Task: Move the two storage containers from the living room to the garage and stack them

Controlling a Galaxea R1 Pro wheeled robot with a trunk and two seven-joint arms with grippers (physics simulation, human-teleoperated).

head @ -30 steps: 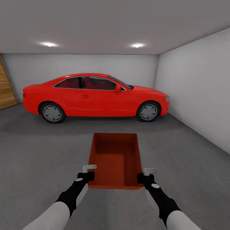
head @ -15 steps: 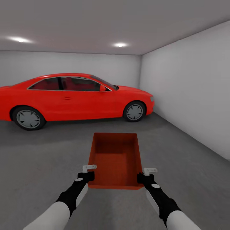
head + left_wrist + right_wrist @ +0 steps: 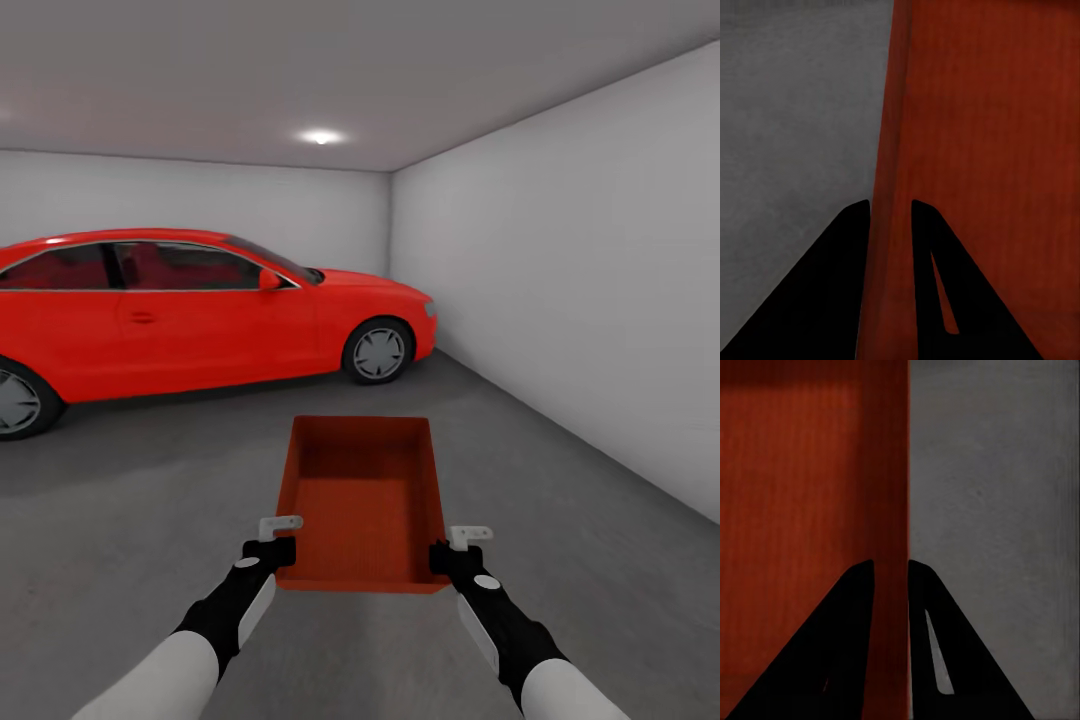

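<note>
I hold one orange-red open-topped storage container (image 3: 362,500) in front of me, above the dark grey concrete floor (image 3: 130,520) of the garage. My left gripper (image 3: 276,548) is shut on the container's near left wall, and my right gripper (image 3: 446,553) is shut on its near right wall. In the left wrist view the two black fingers (image 3: 844,247) straddle the bin's rim (image 3: 891,187), with floor on one side and the bin's inside on the other. The right wrist view shows its fingers (image 3: 934,615) clamped the same way on the container wall (image 3: 891,510). The bin is empty.
A red car (image 3: 190,305) stands ahead on the left, its nose near the far right corner. A plain white wall (image 3: 580,270) runs along the right. Open concrete lies beyond the bin and to the right of it, up to that wall.
The whole view has swung to the right: the car has slid left in the picture and more of the right wall shows. Both grippers and the bin hold the same pose.
</note>
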